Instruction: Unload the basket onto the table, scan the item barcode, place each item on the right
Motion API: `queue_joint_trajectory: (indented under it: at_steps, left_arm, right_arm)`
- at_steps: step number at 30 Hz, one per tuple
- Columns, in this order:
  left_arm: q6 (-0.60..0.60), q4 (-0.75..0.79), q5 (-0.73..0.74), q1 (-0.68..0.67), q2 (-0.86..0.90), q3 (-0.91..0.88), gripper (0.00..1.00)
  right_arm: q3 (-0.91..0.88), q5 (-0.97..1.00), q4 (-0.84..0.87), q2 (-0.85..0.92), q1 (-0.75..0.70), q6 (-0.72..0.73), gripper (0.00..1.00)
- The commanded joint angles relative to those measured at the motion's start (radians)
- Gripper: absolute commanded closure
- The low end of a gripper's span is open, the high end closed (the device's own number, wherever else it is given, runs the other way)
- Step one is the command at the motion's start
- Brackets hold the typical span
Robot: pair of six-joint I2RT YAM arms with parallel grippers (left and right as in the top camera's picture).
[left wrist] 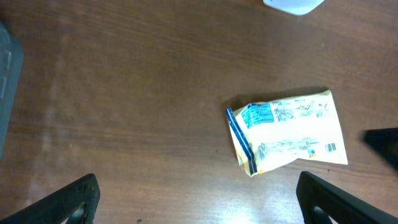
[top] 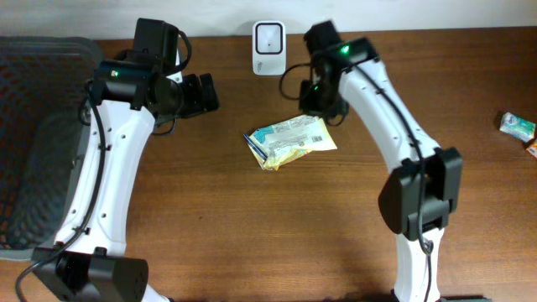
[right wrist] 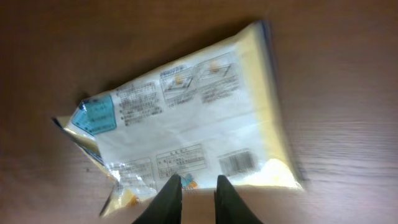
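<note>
Snack packet lies flat, printed side up, near the middle of the brown wooden table. A dark mesh basket fills the table's left end. The left arm rises beside it, while the right arm reaches in from the other side to the packet's far right corner. The white scanner stands at the far edge, just behind the packet. Small wrapped goods sit well apart at the right edge. The barcode shows near one corner of the packet, facing up.

Trouble looks likeliest at the pick-up. The film is thin, crinkled and flat against the wood, so a pinch may slide off or merely push the packet along. Fingers closing near that corner could also cover the barcode or bend it away from the scanner, and the read would fail.

Right claw hangs over the packet's edge beside the barcode. Its jaws are only a slit apart, with nothing seen between them. The tips are well clear of the film. Left claw hovers off to the packet's left, spread wide and holding nothing.
</note>
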Motion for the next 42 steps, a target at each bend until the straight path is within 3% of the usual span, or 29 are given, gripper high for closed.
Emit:
queue_joint_trajectory:
  at_steps: [1,3,5,7,9,11,14,17,18,21,24,25,28,31,32,34,38,42]
  left_arm:
    - [-0.006,0.0,0.0,0.001,-0.008,-0.002,0.01]
    - [-0.006,0.0,0.0,0.001,-0.008,-0.002,0.01]
    - [-0.006,0.0,0.0,0.001,-0.008,-0.002,0.01]
    - [-0.006,0.0,0.0,0.001,-0.008,-0.002,0.01]
    - [-0.006,0.0,0.0,0.001,-0.008,-0.002,0.01]
    - [-0.006,0.0,0.0,0.001,-0.008,-0.002,0.01]
    - [-0.006,0.0,0.0,0.001,-0.008,-0.002,0.01]
    - [-0.006,0.0,0.0,0.001,-0.008,-0.002,0.01]
    - [-0.006,0.0,0.0,0.001,-0.008,-0.002,0.01]
    - [-0.006,0.0,0.0,0.001,-0.008,-0.002,0.01]
    - [-0.006,0.0,0.0,0.001,-0.008,-0.002,0.01]
    - [-0.006,0.0,0.0,0.001,-0.008,-0.002,0.01]
    - [-0.006,0.0,0.0,0.001,-0.008,-0.002,0.01]
    - [-0.006,0.0,0.0,0.001,-0.008,-0.002,0.01]
    - [-0.006,0.0,0.0,0.001,-0.008,-0.002,0.01]
    - [-0.006,0.0,0.0,0.001,-0.008,-0.002,0.01]
    - [-0.006,0.0,0.0,0.001,-0.008,-0.002,0.01]
    - [-0.006,0.046,0.004,0.001,-0.008,-0.002,0.01]
  right_arm:
    - [-0.293,-0.132,0.239,0.008,0.077,-0.008,0.82]
    - [-0.468,-0.127,0.414,0.008,0.111,-0.007,0.88]
    - [-0.48,-0.089,0.397,0.003,0.104,0.003,0.9]
    - [-0.307,-0.056,0.208,-0.04,0.071,-0.018,0.89]
    - [-0.107,-0.073,0.048,-0.043,0.062,-0.069,0.82]
    - [-0.092,-0.093,0.017,-0.039,0.082,-0.075,0.82]
    - [-0.257,-0.148,0.061,-0.028,0.153,-0.027,0.83]
    - [-0.555,-0.163,0.335,-0.028,0.223,0.132,0.83]
    - [-0.607,-0.172,0.404,-0.028,0.229,0.132,0.88]
    - [-0.45,-0.16,0.287,-0.045,0.185,0.035,0.83]
    - [-0.104,0.083,-0.007,-0.045,0.071,-0.009,0.77]
    - [-0.082,0.093,-0.013,-0.045,0.035,-0.04,0.77]
    - [-0.175,-0.077,0.047,-0.027,-0.006,-0.132,0.82]
    - [-0.368,-0.09,0.229,-0.024,0.006,-0.101,0.82]
    - [-0.445,-0.056,0.298,-0.024,0.003,-0.06,0.82]
    - [-0.521,0.224,0.302,-0.024,-0.04,0.039,0.82]
    - [-0.339,0.227,0.08,-0.029,-0.154,0.072,0.87]
    - [0.037,0.169,-0.225,-0.031,-0.187,0.003,0.77]
